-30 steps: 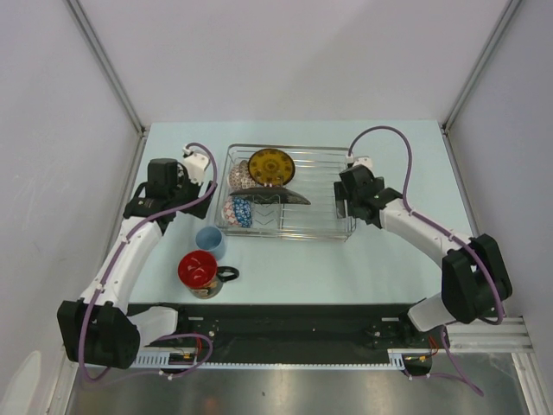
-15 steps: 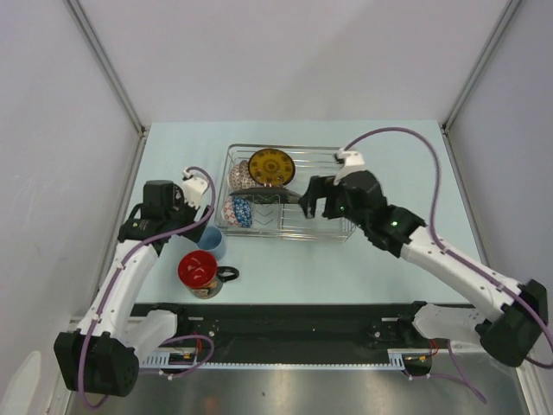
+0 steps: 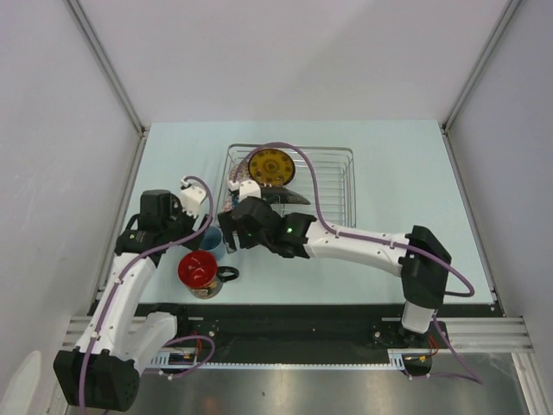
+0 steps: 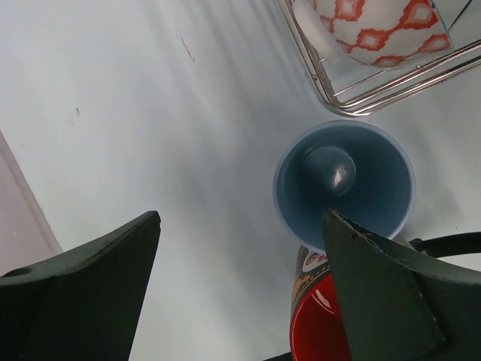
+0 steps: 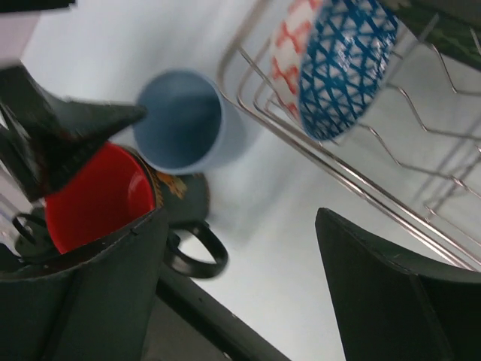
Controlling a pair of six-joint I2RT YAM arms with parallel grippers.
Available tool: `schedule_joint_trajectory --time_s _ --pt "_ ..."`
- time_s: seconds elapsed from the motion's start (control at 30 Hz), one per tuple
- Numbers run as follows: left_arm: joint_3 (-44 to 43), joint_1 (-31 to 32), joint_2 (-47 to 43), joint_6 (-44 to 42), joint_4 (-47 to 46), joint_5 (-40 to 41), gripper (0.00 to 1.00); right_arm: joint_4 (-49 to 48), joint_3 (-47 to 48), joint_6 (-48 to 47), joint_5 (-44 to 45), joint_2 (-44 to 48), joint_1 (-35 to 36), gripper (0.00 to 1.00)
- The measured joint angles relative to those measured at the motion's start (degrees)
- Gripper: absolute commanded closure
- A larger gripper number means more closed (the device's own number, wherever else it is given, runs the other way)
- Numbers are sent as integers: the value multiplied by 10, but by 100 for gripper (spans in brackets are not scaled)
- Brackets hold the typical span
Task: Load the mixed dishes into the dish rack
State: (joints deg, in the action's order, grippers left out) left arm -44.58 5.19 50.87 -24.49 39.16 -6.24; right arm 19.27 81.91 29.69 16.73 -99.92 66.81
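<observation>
From above, shows the rack (image 3: pixel 335 183) at the far middle of the worktop with the plate (image 3: pixel 271 166) inside, the cup (image 3: pixel 210 237) and mug (image 3: pixel 198 269) outside toward the near-left corner. From the left wrist, looks past the left gripper (image 4: pixel 240 226), wide open and empty, straight into the cup. From the right wrist, shows the right gripper (image 5: pixel 240 218), likewise agape and empty, near mug, cup and the racked blue bowl (image 5: pixel 346 64).

The left gripper (image 4: pixel 240 222) is hanging with its fingers spread wide above the pale table (image 4: pixel 150 113). The light-blue cup (image 4: pixel 344 184) is standing upright just beside the red-inside mug (image 4: pixel 319 331), and the reddish-white patterned bowl (image 4: pixel 376 30) is resting in a corner of the wire dish rack (image 4: pixel 353 101).
</observation>
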Motion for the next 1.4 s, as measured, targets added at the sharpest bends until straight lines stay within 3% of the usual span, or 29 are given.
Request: schedule_joint_trajectory --time_s 0.1,0.23,0.43,0.67,1.03,1.33,1.4 --pt "5 -7 -11 0 4 -2 6 16 66 3 16 -47 11 18" --pt "5 -22 -22 0 11 -9 6 42 148 1 34 -115 26 28" --pt "3 -68 -24 -9 13 -10 6 90 234 3 36 -196 41 32" --pt "-27 -122 -7 -16 21 -44 6 106 241 16 38 -206 30 33" --pt "-37 -129 5 -16 21 -65 6 97 217 34 34 -207 4 37" --pt "-37 -129 5 -16 21 -66 6 87 217 44 23 -236 3 49" --pt "-37 -129 5 -16 21 -66 6 87 218 44 22 -242 4 58"
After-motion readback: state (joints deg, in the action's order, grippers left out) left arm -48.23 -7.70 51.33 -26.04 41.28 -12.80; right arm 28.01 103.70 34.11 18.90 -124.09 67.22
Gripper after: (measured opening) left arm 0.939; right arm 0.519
